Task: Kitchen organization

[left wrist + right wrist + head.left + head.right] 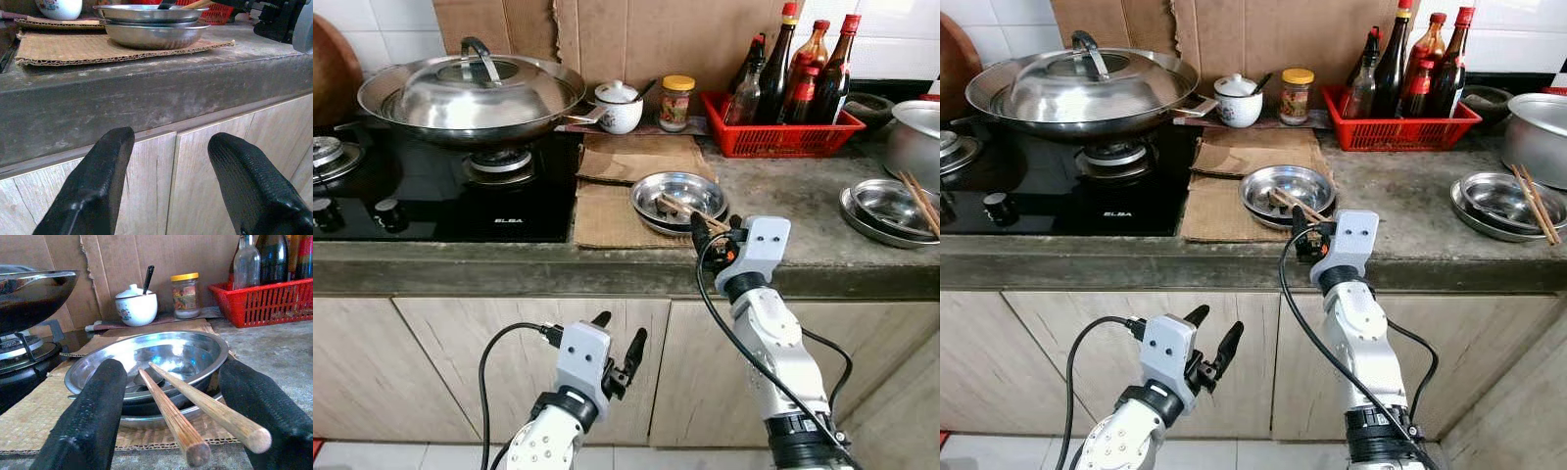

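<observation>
- The black stove carries white lettering on its front edge; it looks like "ELBA". A steel wok with a lid sits on its burner.
- The jar with a yellow cap has a printed label, and the bottles in the red basket have labels too, but none of this writing is legible.
- The right gripper is raised to the front edge of the counter, its arm bent up from below. Its fingers are spread wide on either side of the near ends of a pair of wooden chopsticks, not closed on them.
- The chopsticks lie across the rim of a stack of shallow steel plates, their far ends inside the top plate and their near ends sticking out toward the gripper.
- The plates rest on a sheet of cardboard just beside the stove.
- The left gripper hangs below counter level in front of the wooden cupboard doors, pointed forward, about level. Its fingers are apart and hold nothing.
- A white sugar pot with a spoon stands behind the cardboard, next to the jar.
- At the right end of the counter lie another steel plate with chopsticks across it and a steel pot.
</observation>
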Controlling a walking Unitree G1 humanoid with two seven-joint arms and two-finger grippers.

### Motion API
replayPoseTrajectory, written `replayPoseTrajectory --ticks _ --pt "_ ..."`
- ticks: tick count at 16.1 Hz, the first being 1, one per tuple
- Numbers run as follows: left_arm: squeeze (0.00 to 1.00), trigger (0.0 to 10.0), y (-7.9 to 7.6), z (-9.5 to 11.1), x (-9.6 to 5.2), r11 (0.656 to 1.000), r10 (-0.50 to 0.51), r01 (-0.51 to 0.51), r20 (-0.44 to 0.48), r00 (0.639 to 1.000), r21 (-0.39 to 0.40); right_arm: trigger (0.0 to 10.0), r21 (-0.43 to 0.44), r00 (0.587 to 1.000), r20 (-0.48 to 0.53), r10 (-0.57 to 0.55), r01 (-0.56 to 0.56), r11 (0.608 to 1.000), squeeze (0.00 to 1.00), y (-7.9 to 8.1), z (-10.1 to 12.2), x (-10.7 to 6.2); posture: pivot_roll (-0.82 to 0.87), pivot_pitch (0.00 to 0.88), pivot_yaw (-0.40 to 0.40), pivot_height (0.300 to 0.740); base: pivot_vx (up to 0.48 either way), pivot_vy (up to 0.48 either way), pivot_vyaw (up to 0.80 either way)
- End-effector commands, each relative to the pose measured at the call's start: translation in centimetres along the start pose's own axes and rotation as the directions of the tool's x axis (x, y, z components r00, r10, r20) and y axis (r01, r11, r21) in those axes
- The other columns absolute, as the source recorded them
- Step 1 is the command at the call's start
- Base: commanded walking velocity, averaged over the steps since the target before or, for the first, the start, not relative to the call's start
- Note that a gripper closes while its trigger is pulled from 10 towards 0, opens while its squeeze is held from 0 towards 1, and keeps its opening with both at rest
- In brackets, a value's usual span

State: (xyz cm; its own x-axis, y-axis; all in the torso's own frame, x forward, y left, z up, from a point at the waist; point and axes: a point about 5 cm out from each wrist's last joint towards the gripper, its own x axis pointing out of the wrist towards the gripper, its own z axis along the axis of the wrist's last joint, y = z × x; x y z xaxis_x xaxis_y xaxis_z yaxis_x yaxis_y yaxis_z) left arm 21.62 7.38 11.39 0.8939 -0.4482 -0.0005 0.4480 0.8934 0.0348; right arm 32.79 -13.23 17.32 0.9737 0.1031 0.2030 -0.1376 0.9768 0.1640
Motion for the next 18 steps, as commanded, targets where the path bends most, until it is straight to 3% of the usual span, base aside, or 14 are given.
replayPoseTrajectory --ticks 1,3,4,7,8,9,18 --pt "0.0 10.0 -0.09 0.1 0.13 1.0 -0.001 0.001 0.009 1.0 0.009 0.0 0.0 1.0 0.024 0.006 -0.006 1.0 0.0 -0.1 0.49 0.42 0.11 0.0 -0.066 0.74 0.0 0.0 0.0" --pt "0.0 10.0 -0.08 0.09 0.16 1.0 0.001 -0.001 0.009 1.0 0.01 0.0 0.001 1.0 0.023 0.006 -0.006 1.0 0.0 -0.12 0.47 0.45 0.11 0.0 -0.067 0.74 0.0 0.0 0.0" --pt "0.0 10.0 -0.08 0.1 0.17 1.0 0.001 -0.001 0.009 1.0 0.01 10.0 0.001 1.0 0.023 0.007 -0.007 1.0 0.0 -0.1 0.49 0.48 0.11 0.0 -0.068 0.74 0.0 0.0 0.0" --pt "0.0 10.0 -0.07 0.1 0.19 1.0 0.002 -0.002 0.011 1.0 0.012 10.0 0.001 1.0 0.024 0.012 -0.012 1.0 0.0 -0.07 0.56 0.57 0.11 0.0 -0.069 0.74 0.0 0.0 0.0" --pt "0.0 10.0 -0.08 0.1 0.22 1.0 0.002 -0.002 0.011 1.0 0.013 0.7 0.003 1.0 0.026 0.014 -0.014 1.0 0.0 -0.06 0.62 0.66 0.11 0.0 -0.072 0.74 0.0 0.0 0.0" --pt "0.0 10.0 -0.08 0.09 0.23 1.0 0.003 -0.004 0.012 1.0 0.014 0.0 0.003 0.999 0.033 0.018 -0.018 1.0 0.0 -0.01 0.72 0.75 0.11 0.0 -0.069 0.74 0.0 0.0 0.0" --pt "0.0 10.0 -0.04 0.04 0.36 1.0 0.006 -0.007 0.012 1.0 0.022 0.0 0.006 0.999 0.052 0.016 -0.016 1.0 0.0 0.13 1.18 1.01 0.11 0.0 -0.072 0.74 0.0 0.0 0.0"
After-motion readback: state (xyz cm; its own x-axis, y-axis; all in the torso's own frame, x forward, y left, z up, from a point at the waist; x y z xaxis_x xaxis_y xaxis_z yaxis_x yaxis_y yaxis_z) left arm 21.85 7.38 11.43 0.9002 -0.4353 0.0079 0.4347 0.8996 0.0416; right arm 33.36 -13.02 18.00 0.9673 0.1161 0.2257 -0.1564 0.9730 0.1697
